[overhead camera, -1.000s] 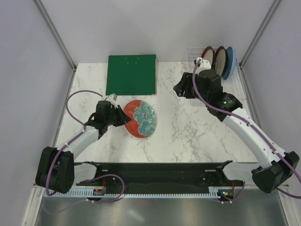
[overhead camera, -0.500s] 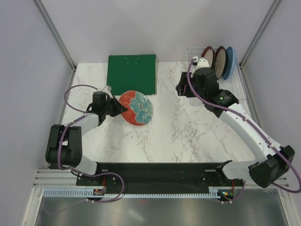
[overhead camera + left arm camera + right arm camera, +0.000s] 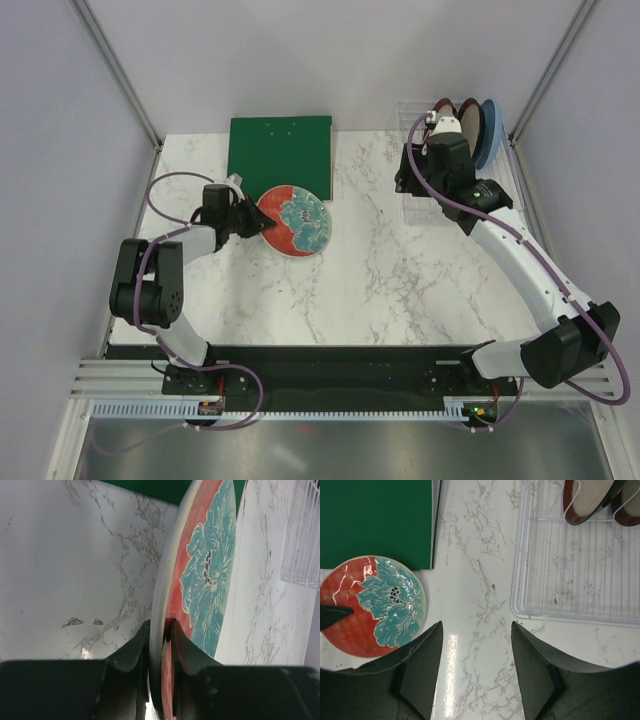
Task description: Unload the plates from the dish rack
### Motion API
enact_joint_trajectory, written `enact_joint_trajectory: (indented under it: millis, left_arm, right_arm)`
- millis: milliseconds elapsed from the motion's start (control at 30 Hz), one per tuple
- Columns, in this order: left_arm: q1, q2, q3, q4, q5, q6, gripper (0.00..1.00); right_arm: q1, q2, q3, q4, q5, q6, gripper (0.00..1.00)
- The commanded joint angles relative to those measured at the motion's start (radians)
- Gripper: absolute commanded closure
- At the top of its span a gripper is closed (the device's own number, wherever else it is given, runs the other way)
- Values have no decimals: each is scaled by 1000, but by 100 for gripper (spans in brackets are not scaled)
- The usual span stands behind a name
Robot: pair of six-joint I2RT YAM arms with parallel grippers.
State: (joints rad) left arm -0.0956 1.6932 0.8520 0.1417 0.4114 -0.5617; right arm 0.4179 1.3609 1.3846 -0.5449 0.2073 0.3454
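Red plate (image 3: 297,221) moved toward green board (image 3: 280,158), left hand (image 3: 160,628) clamping its rim (right hand (image 3: 476,628) spread).

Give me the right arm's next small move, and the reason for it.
Probably ease the right gripper forward toward the nearest red-rimmed plate. Its jaws stand open and empty over the bare table just left of the dish rack, while that plate stands upright in a slot at the rack's far end, not yet unloaded.
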Motion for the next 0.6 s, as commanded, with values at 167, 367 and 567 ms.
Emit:
enact_joint_trajectory:
  millis: [167,367,567]
  left_arm:
    - [7,-13,-48,-208,-181,83,53]
    - [7,-13,-45,-226,-178,88,52]
    - [7,-23,-47,-278,-184,89,36]
  right_arm:
    - [-28,-5,51,-4,4,-16,36]
    - [-45,-2,65,-18,37,-39,35]
    - [-59,24,108,-55,158,-88,32]
